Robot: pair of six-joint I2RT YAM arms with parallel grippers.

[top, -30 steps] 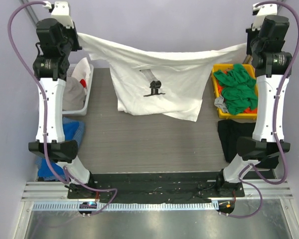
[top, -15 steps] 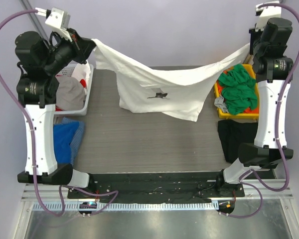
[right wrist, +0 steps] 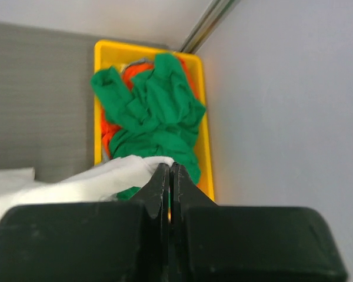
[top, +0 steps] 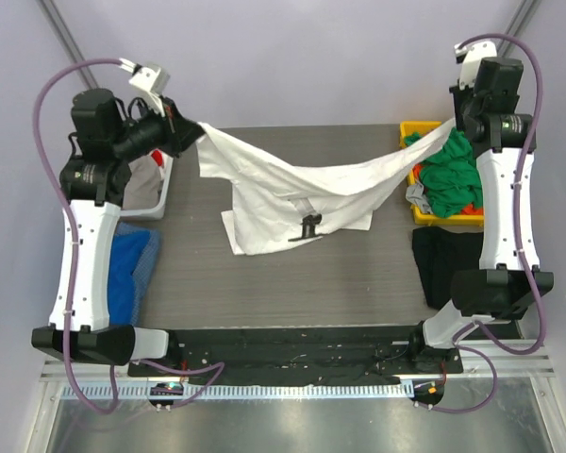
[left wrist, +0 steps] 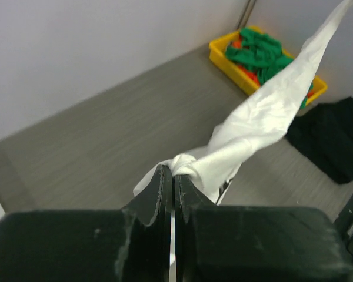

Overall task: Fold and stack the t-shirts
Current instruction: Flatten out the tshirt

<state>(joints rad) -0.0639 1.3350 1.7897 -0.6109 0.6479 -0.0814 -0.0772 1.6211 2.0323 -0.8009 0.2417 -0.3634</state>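
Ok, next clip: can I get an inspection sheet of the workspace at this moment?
Surface: grey table; the white shirt's lower part lies on it.
Job's things: white t-shirt stretched between both grippers, black print showing; green t-shirts heaped in a yellow bin; black t-shirt at the table's right edge.
Clutter: white basket holding cloth, far left; blue cloth beside the left arm; orange cloth under the green shirts.
Grippers: left gripper and right gripper each shut on the white t-shirt.
Cables: purple cables loop off both arms, clear of the cloth.
Surroundings: plain pale walls.
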